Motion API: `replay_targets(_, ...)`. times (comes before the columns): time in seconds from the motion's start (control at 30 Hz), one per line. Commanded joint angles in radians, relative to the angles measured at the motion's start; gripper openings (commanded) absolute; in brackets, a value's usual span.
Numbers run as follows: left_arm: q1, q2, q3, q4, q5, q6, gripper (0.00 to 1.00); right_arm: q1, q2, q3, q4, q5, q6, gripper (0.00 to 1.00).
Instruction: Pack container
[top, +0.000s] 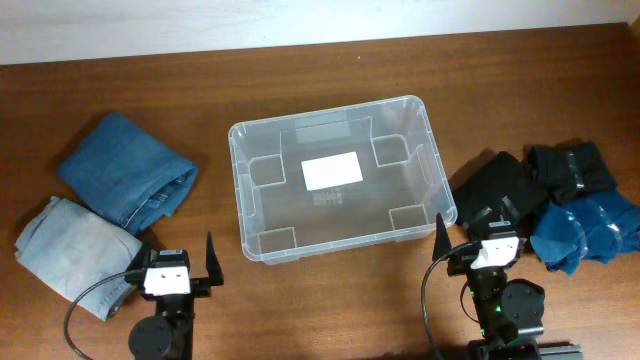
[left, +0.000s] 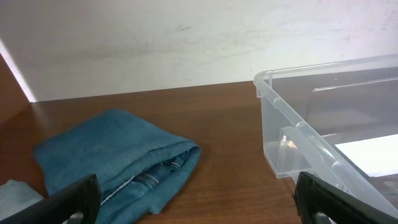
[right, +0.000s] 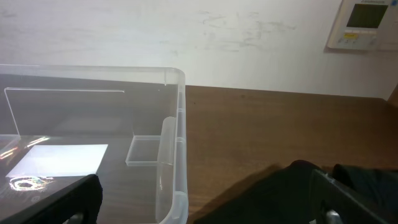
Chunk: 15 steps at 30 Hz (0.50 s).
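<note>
The clear container (top: 243, 190) with a white label on its bottom stands empty at the table's middle; its rim shows in the left wrist view (left: 311, 134) and the right wrist view (right: 177, 124). Folded dark blue jeans (top: 125, 168) and light blue jeans (top: 75, 245) lie to its left. Black garments (top: 500, 185), (top: 572, 168) and a blue one (top: 590, 232) lie to its right. My left gripper (top: 178, 262) is open and empty near the front edge, left of the container. My right gripper (top: 478, 240) is open and empty by the container's front right corner.
A white wall runs behind the table's far edge (top: 320, 40). A wall thermostat (right: 362, 23) shows in the right wrist view. Bare wood lies between each clothes pile and the container.
</note>
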Motion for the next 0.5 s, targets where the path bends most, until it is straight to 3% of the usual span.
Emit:
replay_targets(0.0, -0.005, -0.009, -0.005, -0.002, 0.015, 0.020, 0.99, -0.006, -0.007, -0.004, -0.008, 0.009, 0.001, 0.98)
replay_targets(0.27, -0.005, -0.009, -0.005, -0.002, 0.016, 0.020, 0.99, -0.006, -0.007, 0.021, 0.005, -0.074, 0.087, 0.98)
replay_targets(0.47, -0.005, -0.009, -0.005, -0.002, 0.015, 0.020, 0.99, -0.006, 0.102, 0.261, -0.171, 0.018, 0.087, 0.98)
